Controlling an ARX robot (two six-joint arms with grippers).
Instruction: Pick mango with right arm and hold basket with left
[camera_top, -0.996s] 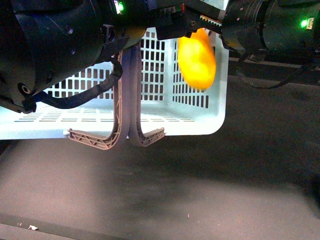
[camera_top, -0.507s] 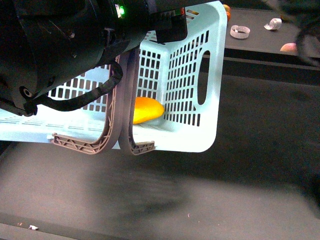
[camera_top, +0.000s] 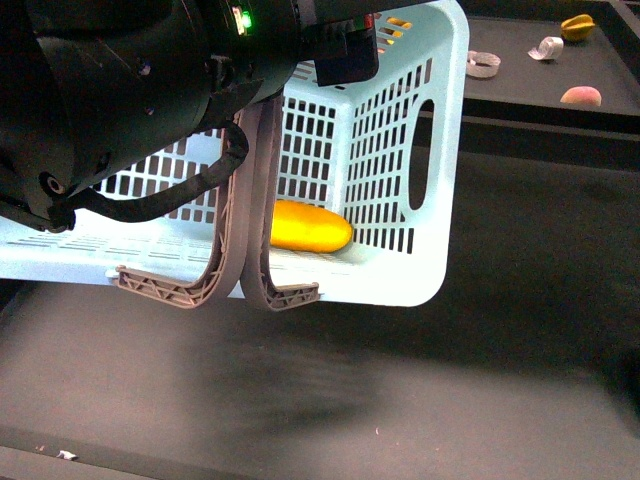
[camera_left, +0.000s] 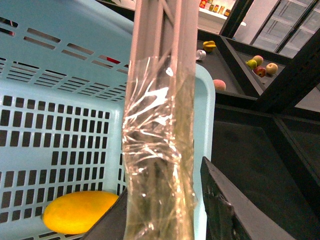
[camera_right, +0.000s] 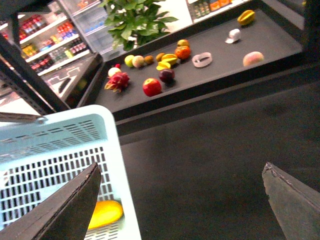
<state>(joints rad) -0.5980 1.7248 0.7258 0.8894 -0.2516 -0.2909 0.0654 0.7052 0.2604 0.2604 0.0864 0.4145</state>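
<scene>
The yellow-orange mango (camera_top: 310, 228) lies on the slotted floor of the pale turquoise basket (camera_top: 440, 150), near its right end wall. It also shows in the left wrist view (camera_left: 80, 212) and the right wrist view (camera_right: 104, 214). My left arm (camera_top: 120, 100) fills the upper left of the front view. My left gripper (camera_left: 160, 220) is shut on the basket's taped grey-brown handles (camera_left: 159, 165) and holds the basket off the dark floor. My right gripper (camera_right: 182, 200) is open and empty, above the floor beside the basket's corner (camera_right: 107, 145). It is out of the front view.
A dark shelf (camera_right: 220, 75) behind holds several fruits: an apple (camera_right: 152, 87), a dragon fruit (camera_right: 118, 80), a starfruit (camera_right: 246, 17), a peach (camera_right: 253, 58) and tape rolls (camera_right: 202, 60). The handles' lower ends (camera_top: 220, 285) hang below the basket. The floor (camera_top: 450, 390) is dark.
The mango fell from the right gripper into the basket and settled on its floor. The right arm has left the front view. The basket has shifted slightly.
</scene>
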